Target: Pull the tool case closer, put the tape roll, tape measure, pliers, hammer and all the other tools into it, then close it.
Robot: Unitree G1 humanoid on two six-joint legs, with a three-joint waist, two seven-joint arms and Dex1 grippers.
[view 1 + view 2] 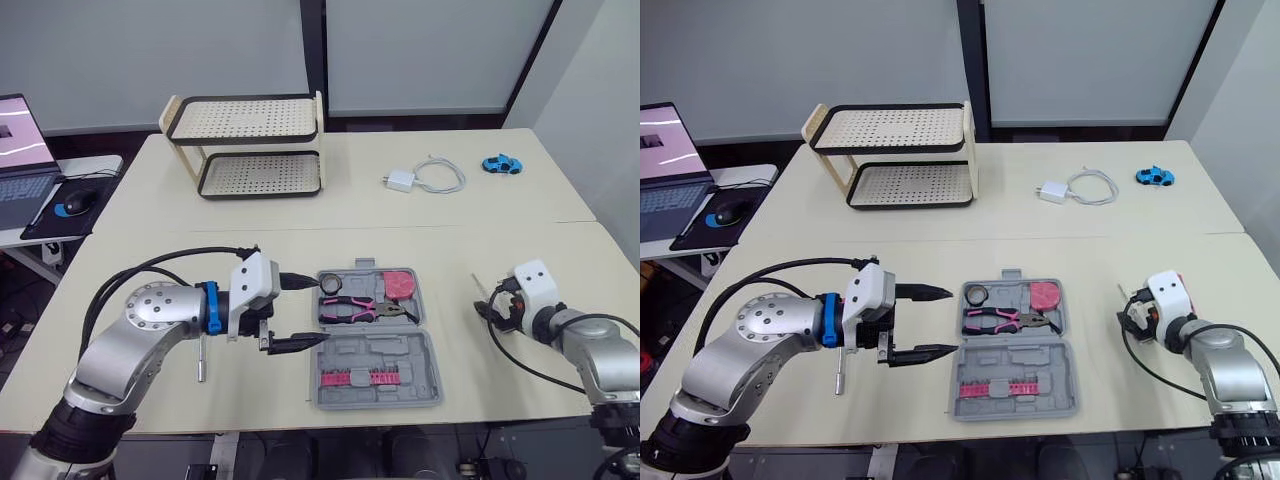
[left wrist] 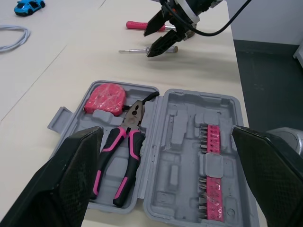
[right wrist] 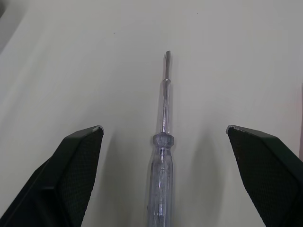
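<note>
Left hand: spread wide and holding nothing; its two black fingers point at the left edge of the tool case, and I cannot tell whether they touch it.
Right hand: spread, with one finger on each side of the screwdriver and neither one touching it.
Screwdriver: clear handle and flat tip, lying flat on the counter, well to the right of the case.
Tool case: grey, lying open and flat near the front edge of the counter, between the two hands.
Pliers: pink and black handles, seated in the far half of the case.
Tape roll: a small dark ring in the far left corner of the case, just beside the left hand's upper finger.
Tape measure: pink, in the far right corner of the case, beside the plier jaws.
Bit strip: a pink row of bits in the near half.
Pink-handled tool: on the counter just beyond the right hand; its type is unclear.
Metal rod tool: on the counter below the left forearm, outside the case.
Two-tier rack: at the far left of the counter.
Charger with cable: at the far right, near the blue toy car.
</note>
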